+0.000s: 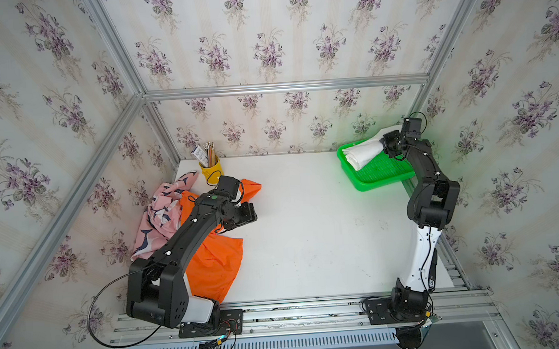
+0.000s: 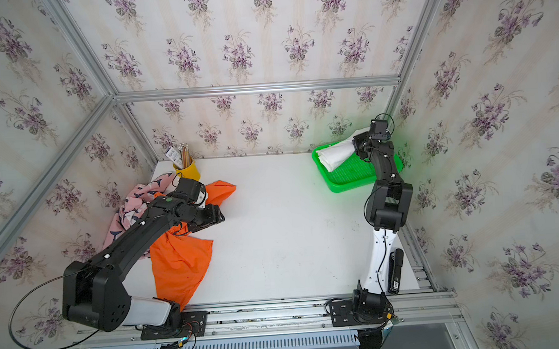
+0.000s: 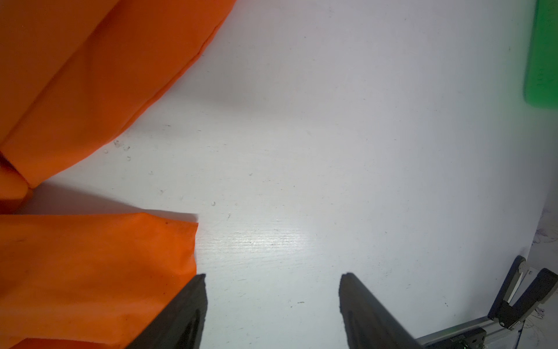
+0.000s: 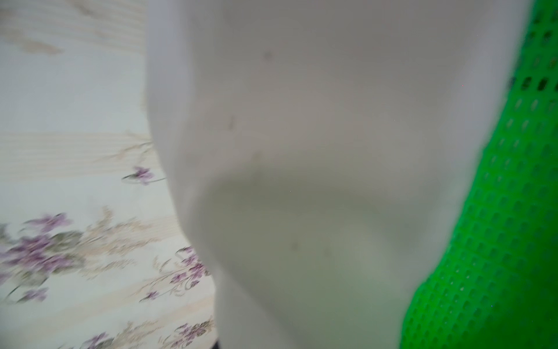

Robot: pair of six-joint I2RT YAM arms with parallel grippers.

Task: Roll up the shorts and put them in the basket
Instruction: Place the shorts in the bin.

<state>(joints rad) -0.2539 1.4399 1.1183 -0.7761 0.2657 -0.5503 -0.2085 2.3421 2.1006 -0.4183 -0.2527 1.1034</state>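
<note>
- The white shorts (image 1: 364, 154) lie as a roll in the green tray (image 1: 383, 176) at the far right corner of the tabletop (image 1: 307, 229). One end rises over the tray's far rim toward the wall.
- The right gripper (image 1: 389, 145) is at that raised end. Its wrist view shows blurred white cloth between the green tray and the wallpaper, and no fingers, so I cannot tell whether it grips the roll or stands open against it.
- The orange shorts (image 1: 217, 264) lie crumpled and unrolled at the near left, partly under the left arm. They overlap the pink shorts (image 1: 162, 214), which are bunched against the left wall near a yellow cup (image 1: 213, 169).
- The left gripper (image 3: 272, 276) hangs well above bare tabletop, wide open and empty, just beside a hemmed corner of the orange cloth.
- Handling, as I judge it: the orange pair is light, thin and limp. It will drape and fold instead of keeping a shape, and it may slide on the smooth tabletop. Nothing about it is fragile.
- The hem corner next to the left gripper looks like the best hold, since the doubled cloth there gives the fingers more to pinch.
- It likely needs dragging clear of the pink pair and laying flat at mid-tabletop before any rolling.
- A pinch nearer the overlap risks catching both garments.
</note>
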